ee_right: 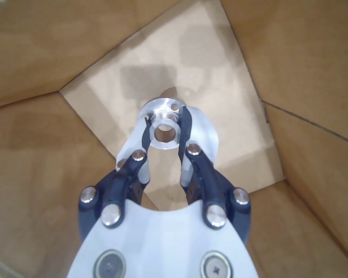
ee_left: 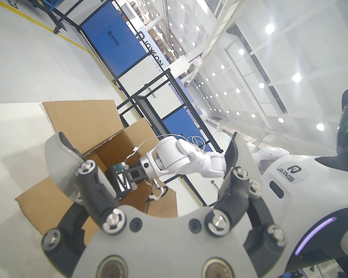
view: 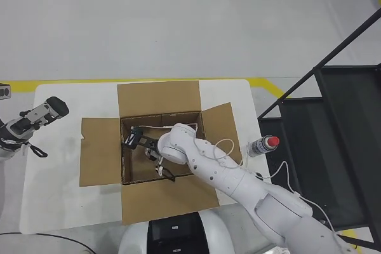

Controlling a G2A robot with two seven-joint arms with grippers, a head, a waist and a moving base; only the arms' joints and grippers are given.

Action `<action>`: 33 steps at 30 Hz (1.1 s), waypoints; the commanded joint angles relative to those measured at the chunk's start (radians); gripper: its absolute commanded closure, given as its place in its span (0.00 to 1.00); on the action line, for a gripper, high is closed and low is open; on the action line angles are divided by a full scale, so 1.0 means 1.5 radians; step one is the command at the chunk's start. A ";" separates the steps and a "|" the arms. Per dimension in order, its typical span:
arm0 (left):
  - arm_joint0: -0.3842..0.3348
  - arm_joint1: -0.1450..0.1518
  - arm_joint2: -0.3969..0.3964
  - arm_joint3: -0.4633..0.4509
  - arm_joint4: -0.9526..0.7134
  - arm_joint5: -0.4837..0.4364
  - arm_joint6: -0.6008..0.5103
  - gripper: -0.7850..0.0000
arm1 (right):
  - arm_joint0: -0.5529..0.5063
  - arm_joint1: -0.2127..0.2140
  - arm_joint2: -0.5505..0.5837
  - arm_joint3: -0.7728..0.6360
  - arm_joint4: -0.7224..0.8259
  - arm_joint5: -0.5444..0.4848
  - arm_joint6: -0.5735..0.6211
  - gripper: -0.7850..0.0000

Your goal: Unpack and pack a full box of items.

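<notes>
An open cardboard box [view: 159,101] stands in the middle of the white table, flaps spread out. My right gripper [ee_right: 166,122] is down inside the box, shut on a shiny metal flange [ee_right: 164,128] with a hollow hub, held just above the bare box floor [ee_right: 191,59]. In the top view the right gripper [view: 152,150] sits in the box's left half. From the left wrist view the right gripper [ee_left: 122,178] shows above the box [ee_left: 104,134]. My left gripper [ee_left: 145,151] is open and empty, raised off the table's left side [view: 47,113].
A spray can with a red cap [view: 264,145] lies at the table's right edge. Dark metal stairs [view: 343,133] stand to the right of the table. White table [view: 57,190] surface spreads left of the box.
</notes>
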 commanded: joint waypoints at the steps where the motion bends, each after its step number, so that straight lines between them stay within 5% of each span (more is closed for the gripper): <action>1: 0.000 0.000 0.000 0.000 0.000 0.000 0.000 0.00 | -0.027 0.013 0.030 -0.058 -0.003 0.000 0.012 1.00; 19: 0.000 0.000 0.000 0.000 0.000 0.000 0.000 0.00 | -0.276 0.097 0.238 -0.559 -0.075 0.003 0.220 1.00; 33: 0.000 0.000 0.000 0.000 0.000 0.000 0.000 0.00 | -0.418 0.125 0.316 -0.723 -0.080 -0.003 0.283 1.00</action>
